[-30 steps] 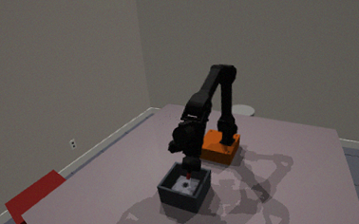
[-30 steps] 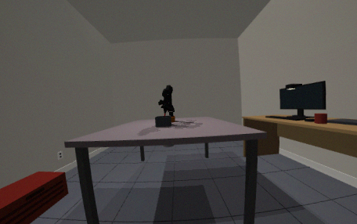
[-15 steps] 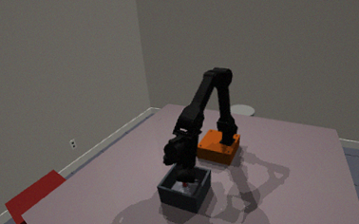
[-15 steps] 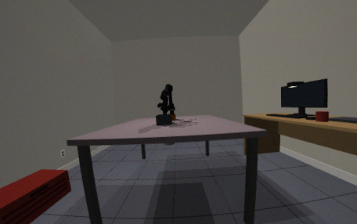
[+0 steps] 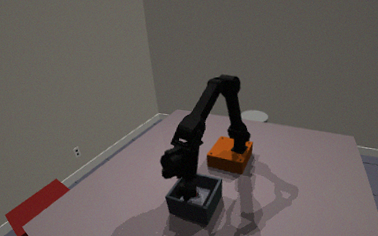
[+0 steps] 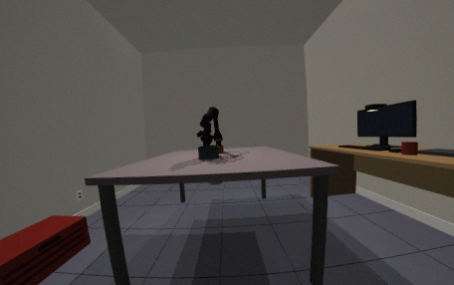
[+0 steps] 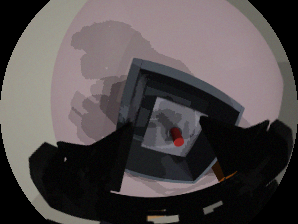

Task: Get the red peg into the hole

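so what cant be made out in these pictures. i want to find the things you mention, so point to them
- Whether the red peg (image 7: 177,137) is fully in its hole: the wrist view shows its upper part, but the hole is hidden behind the peg and in shadow.
- The peg in the top view: the gripper (image 5: 188,196) (image 7: 167,122) and the dark arm cover that part of the box (image 5: 191,211) (image 6: 208,152) (image 7: 187,76).
- The box's inside in the exterior view: its wall hides it.
- The gripper's fingertips there: too small and dark.
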Robot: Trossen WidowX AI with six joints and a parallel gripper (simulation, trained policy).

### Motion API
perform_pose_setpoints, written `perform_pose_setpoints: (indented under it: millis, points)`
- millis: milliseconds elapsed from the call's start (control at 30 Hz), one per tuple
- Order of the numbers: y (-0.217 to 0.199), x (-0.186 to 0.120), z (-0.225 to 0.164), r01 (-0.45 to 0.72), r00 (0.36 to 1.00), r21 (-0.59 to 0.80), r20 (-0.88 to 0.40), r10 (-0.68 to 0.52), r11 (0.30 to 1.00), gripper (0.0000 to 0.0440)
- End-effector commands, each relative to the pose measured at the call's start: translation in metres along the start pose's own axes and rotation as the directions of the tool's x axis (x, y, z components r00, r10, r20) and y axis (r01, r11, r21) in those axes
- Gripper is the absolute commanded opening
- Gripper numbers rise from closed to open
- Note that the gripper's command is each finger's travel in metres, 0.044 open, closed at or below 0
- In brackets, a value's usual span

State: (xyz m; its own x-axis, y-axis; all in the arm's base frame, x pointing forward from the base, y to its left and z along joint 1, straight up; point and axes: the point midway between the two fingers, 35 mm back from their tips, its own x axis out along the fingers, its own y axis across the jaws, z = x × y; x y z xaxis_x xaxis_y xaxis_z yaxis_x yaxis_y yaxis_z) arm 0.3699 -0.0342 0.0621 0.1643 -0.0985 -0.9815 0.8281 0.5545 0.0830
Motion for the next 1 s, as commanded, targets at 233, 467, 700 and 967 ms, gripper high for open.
perform_pose_setpoints:
  millis: [233,467,700,967]
  points:
    - [0.013,-0.004,0.042,-0.053,0.994,0.026,0.099,0.050,0.998,0.0440]
    - [0.019,-0.008,0.067,-0.090,0.984,0.044,0.159,0.082,0.995,0.0440]
    - [0.023,-0.008,0.075,-0.111,0.978,0.049,0.182,0.100,0.993,0.0440]
    - [0.023,-0.008,0.075,-0.111,0.978,0.049,0.182,0.100,0.993,0.0440]
